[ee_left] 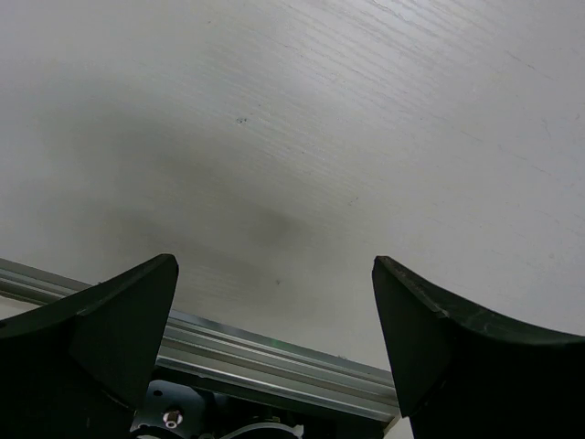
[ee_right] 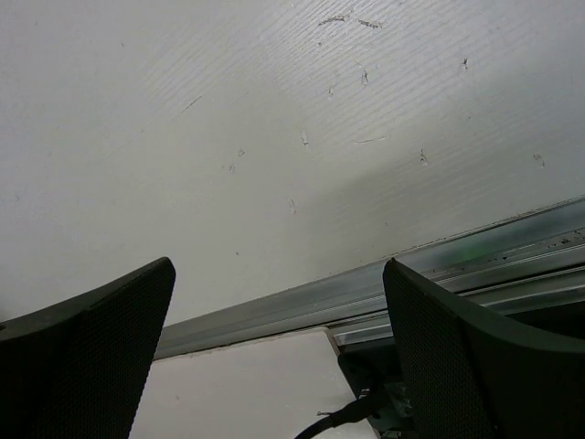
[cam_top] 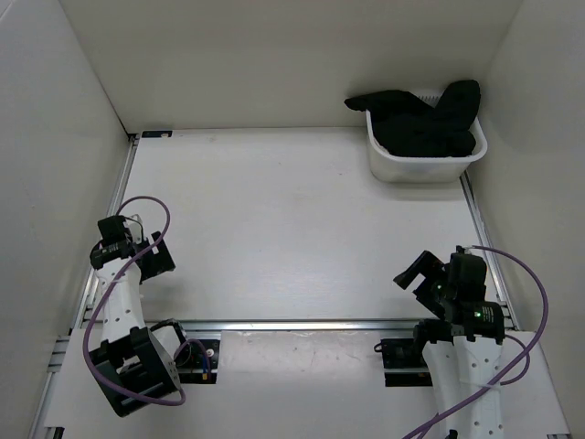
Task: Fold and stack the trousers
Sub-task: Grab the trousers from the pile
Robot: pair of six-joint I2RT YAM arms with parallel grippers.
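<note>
Trousers [cam_top: 422, 126]: black, bunched up in a heap inside the white bin [cam_top: 422, 170] at the far right corner of the table [cam_top: 274, 229]. One fold hangs over the bin's far-left rim, and another rises above its far-right corner. Not spread, not folded flat. Well apart from both of my claws.

Left arm: folded back on itself at the near left edge, close to its base. Forearm reaches forward; wrist bent so the left gripper [cam_top: 162, 257] points towards the middle of the table. In the left wrist view the left gripper [ee_left: 274, 265] has its two dark fingers [ee_left: 110, 320] spread wide, gripping nothing. The pale tabletop and the aluminium rail [ee_left: 274, 357] show in the gap.

Right arm: likewise tucked in over its base at the near right edge. Its right gripper [cam_top: 415, 273] is angled towards the table's middle and mostly down. In the right wrist view the right gripper [ee_right: 279, 265] is also wide apart and holds nothing. Scuffed tabletop and the same rail [ee_right: 274, 311] show between the fingers.

Purple cable [cam_top: 146, 203] loops over the left wrist; a second loops round the right arm.
</note>
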